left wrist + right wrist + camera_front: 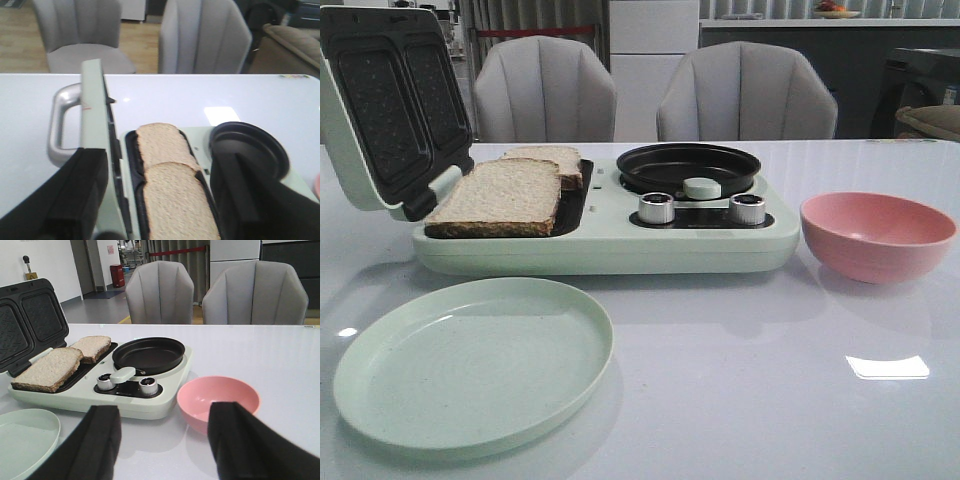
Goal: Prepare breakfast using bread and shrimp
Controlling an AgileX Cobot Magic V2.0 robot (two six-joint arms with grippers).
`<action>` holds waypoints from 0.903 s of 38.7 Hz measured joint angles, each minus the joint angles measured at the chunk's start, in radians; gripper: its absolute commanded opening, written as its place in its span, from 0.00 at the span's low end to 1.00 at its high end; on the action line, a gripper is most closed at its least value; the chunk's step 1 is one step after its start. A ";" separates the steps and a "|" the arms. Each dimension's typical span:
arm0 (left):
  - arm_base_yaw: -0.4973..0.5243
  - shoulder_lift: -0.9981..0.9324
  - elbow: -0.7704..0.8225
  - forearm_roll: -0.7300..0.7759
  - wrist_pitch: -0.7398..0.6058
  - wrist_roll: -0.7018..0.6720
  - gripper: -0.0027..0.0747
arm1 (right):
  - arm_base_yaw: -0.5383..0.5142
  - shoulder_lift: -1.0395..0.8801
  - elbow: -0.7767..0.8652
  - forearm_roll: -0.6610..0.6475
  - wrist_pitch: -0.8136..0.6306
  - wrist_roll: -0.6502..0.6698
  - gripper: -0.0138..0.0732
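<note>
On my feed the pale green plate [470, 365] sits at the worktop's [770, 400] front left corner. Behind it stands the mint breakfast maker [610, 235], its lid [385, 110] tipped open toward the left edge. The bread [505, 195] lies on the maker's dark left tray, two slices, the nearer one overlapping the farther. To their right on the same machine I see the round black pan [688, 165] and, in front of it, two silver knobs [657, 208]. The pink bowl [876, 235] rests just beside the maker, toward the right edge; I cannot see inside it well, and I can spot no shrimp.

My left gripper [160, 200] hangs over the bread with its fingers [75, 195] spread wide apart, holding nothing. My right gripper [165, 445] hovers near the front edge, likewise spread and empty, the bowl just past its fingers [245, 440].
</note>
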 measured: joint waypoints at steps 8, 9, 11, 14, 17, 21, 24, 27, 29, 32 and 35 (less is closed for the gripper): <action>0.200 0.171 -0.175 -0.141 0.121 0.077 0.67 | 0.000 0.000 0.000 0.001 0.000 0.000 0.72; 0.222 0.196 -0.193 -0.173 0.141 0.103 0.67 | 0.000 0.000 0.000 0.001 0.000 0.000 0.72; 0.280 0.240 -0.232 -0.260 0.185 0.176 0.67 | 0.000 0.000 0.000 0.001 0.000 0.000 0.72; 0.358 0.312 -0.280 -0.438 0.242 0.294 0.67 | 0.000 0.000 0.000 0.001 0.000 0.000 0.72; 0.435 0.371 -0.307 -0.626 0.283 0.420 0.67 | 0.000 0.000 0.000 0.001 0.000 0.000 0.72; 0.533 0.451 -0.322 -0.899 0.354 0.576 0.67 | 0.000 0.000 0.000 0.001 0.000 0.000 0.72; 0.591 0.513 -0.324 -1.074 0.408 0.673 0.67 | 0.000 0.000 0.000 0.001 0.000 0.000 0.72; 0.619 0.579 -0.324 -1.169 0.448 0.731 0.67 | 0.000 0.000 0.000 0.001 0.000 0.000 0.72; 0.624 0.613 -0.324 -1.208 0.465 0.762 0.67 | 0.000 0.000 0.000 0.001 0.000 0.000 0.72; 0.626 0.663 -0.324 -1.262 0.506 0.809 0.67 | 0.000 0.000 0.000 0.001 0.000 0.000 0.72; 0.626 0.711 -0.324 -1.312 0.549 0.852 0.67 | 0.000 0.000 0.000 0.001 0.000 0.000 0.72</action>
